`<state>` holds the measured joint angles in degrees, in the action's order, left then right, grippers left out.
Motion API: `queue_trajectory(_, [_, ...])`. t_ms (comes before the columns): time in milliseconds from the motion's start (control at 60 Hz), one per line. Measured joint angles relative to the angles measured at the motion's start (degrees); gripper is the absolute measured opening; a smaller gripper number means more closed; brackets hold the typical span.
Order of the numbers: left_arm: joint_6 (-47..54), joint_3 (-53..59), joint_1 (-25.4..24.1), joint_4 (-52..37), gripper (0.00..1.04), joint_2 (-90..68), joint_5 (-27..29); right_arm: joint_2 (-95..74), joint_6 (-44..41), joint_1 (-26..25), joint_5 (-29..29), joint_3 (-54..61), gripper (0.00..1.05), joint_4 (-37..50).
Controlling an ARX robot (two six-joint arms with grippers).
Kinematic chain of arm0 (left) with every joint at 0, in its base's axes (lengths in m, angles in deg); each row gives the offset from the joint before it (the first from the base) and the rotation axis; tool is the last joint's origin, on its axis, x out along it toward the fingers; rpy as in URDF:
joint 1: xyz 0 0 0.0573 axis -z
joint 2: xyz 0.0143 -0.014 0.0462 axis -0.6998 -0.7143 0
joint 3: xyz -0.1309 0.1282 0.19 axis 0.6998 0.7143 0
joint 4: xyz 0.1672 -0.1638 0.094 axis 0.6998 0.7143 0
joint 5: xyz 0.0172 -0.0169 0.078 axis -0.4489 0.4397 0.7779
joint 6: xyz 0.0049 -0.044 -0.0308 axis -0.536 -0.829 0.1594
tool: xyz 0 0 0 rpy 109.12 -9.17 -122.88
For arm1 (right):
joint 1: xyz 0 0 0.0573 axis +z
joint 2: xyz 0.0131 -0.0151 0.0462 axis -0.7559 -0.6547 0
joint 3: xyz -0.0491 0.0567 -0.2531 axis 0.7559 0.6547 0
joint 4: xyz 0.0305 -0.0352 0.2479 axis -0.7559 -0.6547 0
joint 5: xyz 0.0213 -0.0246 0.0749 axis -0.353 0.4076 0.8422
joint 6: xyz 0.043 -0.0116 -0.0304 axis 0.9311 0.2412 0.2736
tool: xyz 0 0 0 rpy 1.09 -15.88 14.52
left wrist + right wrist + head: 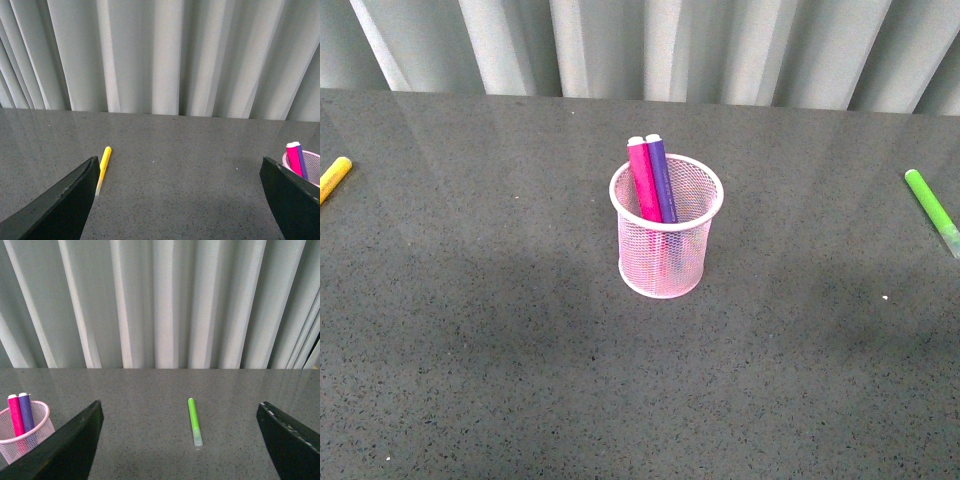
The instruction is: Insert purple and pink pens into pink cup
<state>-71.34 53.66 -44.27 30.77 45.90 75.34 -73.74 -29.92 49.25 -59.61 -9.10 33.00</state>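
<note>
End effectors (180,210) (180,450) spread wide, empty; pens (653,180) in cup (665,250).

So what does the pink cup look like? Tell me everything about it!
The pink cup is a pale pink holder made of see-through wire mesh, with a solid rim and a solid base, a bit wider at the top. It stands upright in the middle of the dark grey speckled table. Inside it, a pink pen and a purple pen lean side by side against the far rim, their ends poking out above it. No gripper touches the cup.
</note>
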Motion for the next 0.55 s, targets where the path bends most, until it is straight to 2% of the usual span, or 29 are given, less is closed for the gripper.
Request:
queue_trajectory(67, [0.0,0.0,0.0,0.0,0.98,0.0,0.0,0.0,0.0,0.0,0.0,0.0,0.97,0.0])
queue_trajectory(550, [0.0,0.0,0.0,0.0,0.98,0.0,0.0,0.0,0.0,0.0,0.0,0.0,0.98,0.0])
